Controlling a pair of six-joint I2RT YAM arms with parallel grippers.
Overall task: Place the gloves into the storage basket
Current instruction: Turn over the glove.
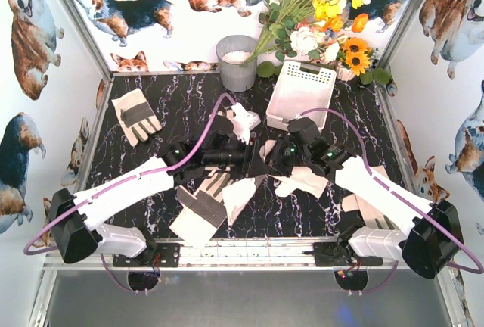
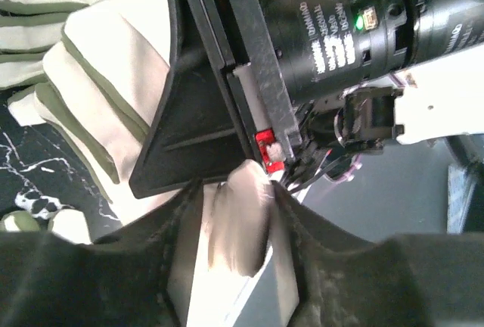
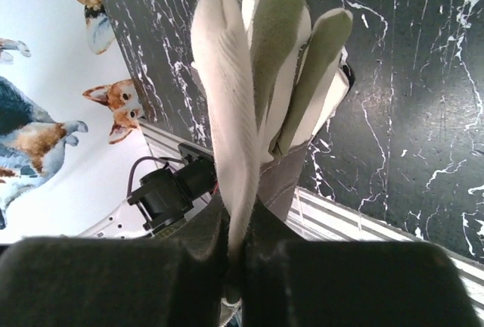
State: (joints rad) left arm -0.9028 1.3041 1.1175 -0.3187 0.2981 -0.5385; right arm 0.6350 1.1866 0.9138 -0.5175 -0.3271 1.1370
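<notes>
**Storage basket** (image 1: 308, 71): white and slotted, at the far side of the tabletop (image 1: 181, 107). It stands just right of the grey bucket (image 1: 237, 62), below the flowers (image 1: 318, 9). Only the overhead view shows it.

**Right pincer** (image 3: 236, 247): pressed together on the cuff of the held glove (image 3: 261, 77), whose olive-grey panelled fingers point away from the wrist. I cannot tell whether the glove touches the marble. From above its panels are out of sight.

**Left pincer** (image 2: 234, 217): opening around a blurred pale fold (image 2: 238, 247). Which glove the fold belongs to cannot be told.

**Black hardware** (image 2: 219, 107): seen beyond the left pincer, it covers much of a half-hidden glove (image 2: 83, 77) with olive panels, cut off at the frame edge. That may be the right pincer's glove, but I cannot say.

**Loose gloves**, overhead view only:
- Far-left glove (image 1: 134, 115): lies flat, well apart from both arms.
- Centre glove (image 1: 200, 210): dark-panelled, lies near the front edge between the arm bases.

**Hard to make out from above**:
- Both pincers are lost among the black joints at mid-tabletop, so their state shows only in the wrist views.
- A striped pale piece (image 1: 372, 210) under the right forearm is too covered to identify.
</notes>
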